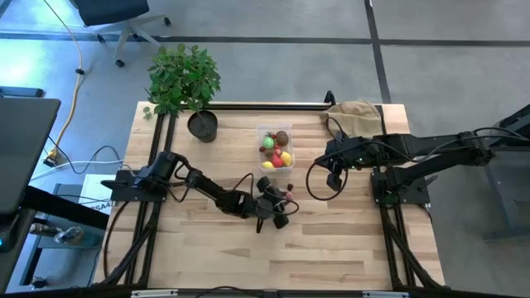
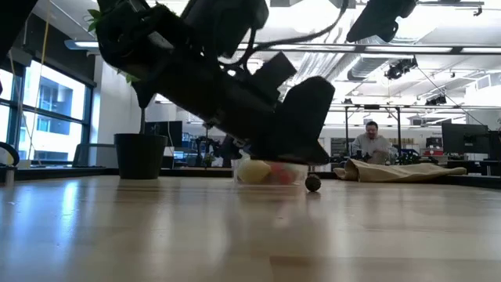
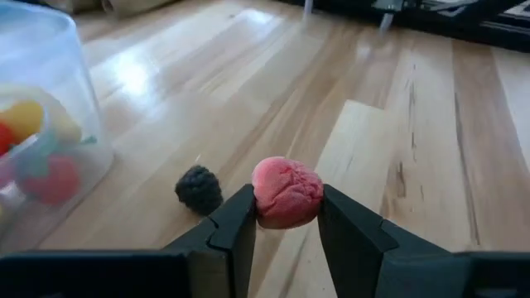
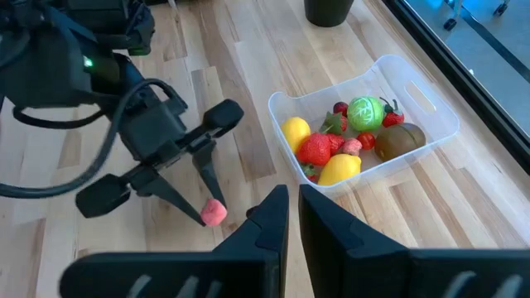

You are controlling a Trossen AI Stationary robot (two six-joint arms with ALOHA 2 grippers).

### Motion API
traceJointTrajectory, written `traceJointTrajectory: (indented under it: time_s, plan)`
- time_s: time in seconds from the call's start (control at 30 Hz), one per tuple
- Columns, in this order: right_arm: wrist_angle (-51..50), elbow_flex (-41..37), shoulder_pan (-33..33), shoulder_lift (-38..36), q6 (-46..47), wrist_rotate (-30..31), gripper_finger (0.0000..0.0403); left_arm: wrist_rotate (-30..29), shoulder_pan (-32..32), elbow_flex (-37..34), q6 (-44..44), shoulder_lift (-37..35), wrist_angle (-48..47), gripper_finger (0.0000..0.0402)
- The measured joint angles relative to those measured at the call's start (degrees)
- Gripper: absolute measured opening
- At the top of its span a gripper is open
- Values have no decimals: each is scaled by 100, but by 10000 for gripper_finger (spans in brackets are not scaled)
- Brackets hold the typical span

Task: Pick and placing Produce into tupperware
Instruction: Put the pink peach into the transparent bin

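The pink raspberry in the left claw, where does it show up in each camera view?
High view: pink raspberry at lower centre, below the tupperware.
Low view: hidden behind the left arm.
Left wrist view: bottom centre, pinched in the left claw, beside a blackberry.
Right wrist view: lower left, left of the tupperware.
Shared landmark: the tupperware.

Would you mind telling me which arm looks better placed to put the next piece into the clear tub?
Left. The left gripper already holds a pink berry between its fingers, close beside the tupperware. The right gripper is shut and holds nothing.
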Motion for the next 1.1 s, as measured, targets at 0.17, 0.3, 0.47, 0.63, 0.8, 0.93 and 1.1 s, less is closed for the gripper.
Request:
traceJointTrajectory:
  time_s: [0.17,0.3,0.47,0.63,0.8,0.93,1.1]
  plan:
    - [-1,0,0,0,0,1,24,-235,10,0,459,-319,-21,112]
    - [-1,0,1,0,-1,0,24,-548,16,0,919,-713,-277,112]
    - [0,0,1,0,-1,2,24,-1014,120,1,1427,-1382,-1051,112]
    - [0,0,-1,-1,1,0,24,-818,614,2,2035,-2164,-1901,112]
    - [-1,0,-1,-1,0,0,24,419,1465,9,2413,-2717,-2874,112]
    - [0,0,1,-1,1,1,24,1956,2195,213,2099,-2689,-4044,112]
    - [0,0,-1,-1,1,0,24,2759,2582,658,2145,-2322,-4963,112]
